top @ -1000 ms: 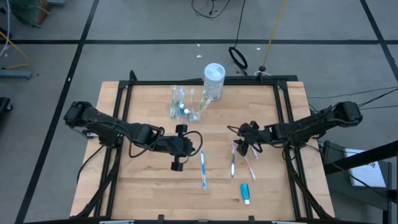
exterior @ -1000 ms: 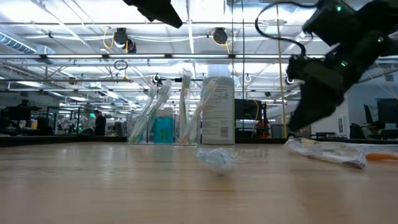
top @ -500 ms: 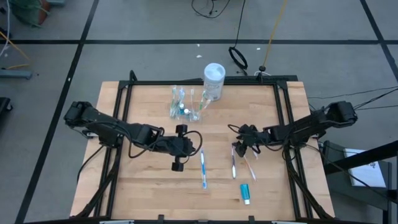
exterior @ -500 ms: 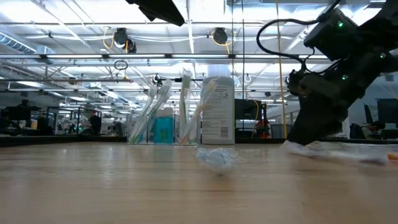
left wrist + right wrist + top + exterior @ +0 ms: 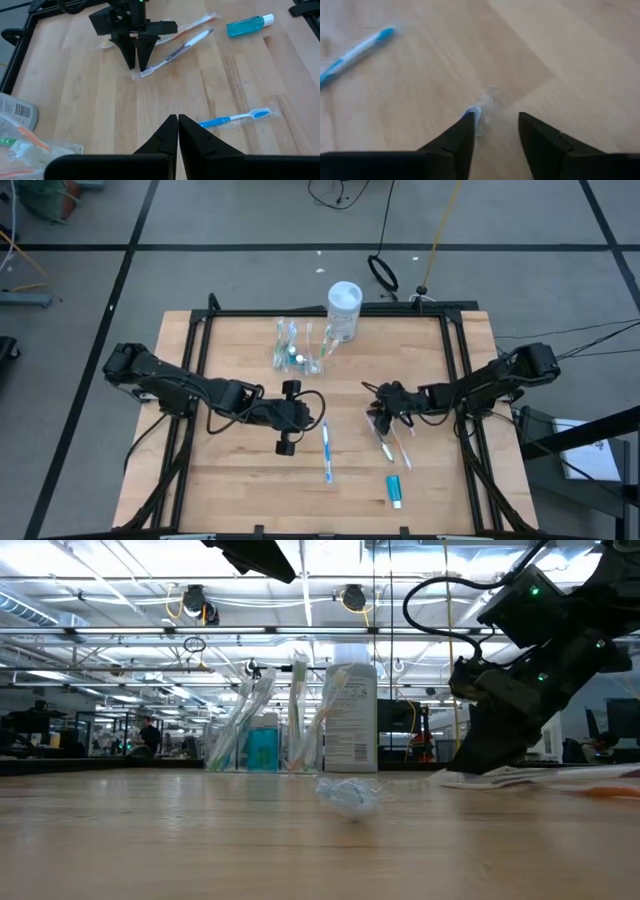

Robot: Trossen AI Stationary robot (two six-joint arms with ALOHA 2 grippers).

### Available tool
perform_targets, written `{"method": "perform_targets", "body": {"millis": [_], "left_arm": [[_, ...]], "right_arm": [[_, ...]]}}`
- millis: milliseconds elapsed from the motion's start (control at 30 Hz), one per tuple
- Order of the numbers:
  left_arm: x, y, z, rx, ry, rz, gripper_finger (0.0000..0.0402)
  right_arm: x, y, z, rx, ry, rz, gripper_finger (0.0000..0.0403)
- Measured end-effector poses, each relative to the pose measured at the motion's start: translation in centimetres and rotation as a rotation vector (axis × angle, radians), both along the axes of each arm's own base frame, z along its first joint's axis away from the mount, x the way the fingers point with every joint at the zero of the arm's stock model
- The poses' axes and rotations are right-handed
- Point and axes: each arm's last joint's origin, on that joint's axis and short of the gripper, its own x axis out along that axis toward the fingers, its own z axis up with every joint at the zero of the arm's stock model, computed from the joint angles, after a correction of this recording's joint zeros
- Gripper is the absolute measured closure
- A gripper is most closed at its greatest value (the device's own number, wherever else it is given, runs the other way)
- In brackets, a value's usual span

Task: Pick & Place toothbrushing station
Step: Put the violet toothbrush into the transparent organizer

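The clear toothbrushing station point(image 5: 298, 348) stands on the table's far middle, packed with brushes, beside a white tub point(image 5: 344, 308); it shows in the low view point(image 5: 268, 730) too. My right gripper point(image 5: 381, 412) is open and points down over the far end of a wrapped toothbrush point(image 5: 385, 440), which lies flat on the table. Its fingers stand on either side of that end point(image 5: 481, 116). My left gripper point(image 5: 287, 418) is shut and empty, above the table's middle left. My right gripper comes from above, pointing down. One finger point(image 5: 468, 124) meets the wrapped toothbrush's far end point(image 5: 476, 113) with its inner side; the other finger stands apart from it. The toothbrush lies flat on the table point(image 5: 170, 50).
A blue toothbrush point(image 5: 326, 450) lies between the two grippers. A second wrapped toothbrush point(image 5: 403, 448) lies by the first, and a teal toothpaste tube point(image 5: 394, 490) lies toward the near edge. A black frame point(image 5: 330, 313) runs round the table.
My right gripper has gone toward the table's left edge and a little down. The wrapped toothbrush's far end has gone left with it, so the brush now lies slanted and flat on the table instead of nearly straight toward the near edge.
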Motion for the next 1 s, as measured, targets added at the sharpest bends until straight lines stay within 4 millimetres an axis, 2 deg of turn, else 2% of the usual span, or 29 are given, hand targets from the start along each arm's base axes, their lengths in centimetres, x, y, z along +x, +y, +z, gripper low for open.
{"method": "perform_targets", "body": {"millis": [167,267,500,700,833,1000], "left_arm": [[0.0,0.0,0.0,0.001,0.004,0.000,0.0380],[-0.1,0.0,-0.1,0.003,0.009,-0.002,0.0380],[-0.2,0.0,-0.2,0.006,0.022,-0.001,0.0380],[-0.2,0.0,-0.2,0.007,0.022,-0.002,0.0380],[-0.2,0.0,-0.2,0.009,0.023,-0.003,0.0380],[-0.2,0.0,-0.2,0.004,0.022,0.001,0.0380]], "right_arm": [[0.7,0.5,0.7,0.019,-0.094,0.140,0.0335],[0.6,0.4,0.6,-0.016,-0.086,0.171,0.0385],[1.0,0.0,1.0,-0.019,-0.139,0.160,0.0401],[1.7,0.4,2.2,0.047,-0.286,0.218,0.0370],[1.9,0.6,2.5,0.066,-0.319,0.277,0.0327],[1.6,1.1,2.2,0.037,-0.278,0.296,0.0264]]}}
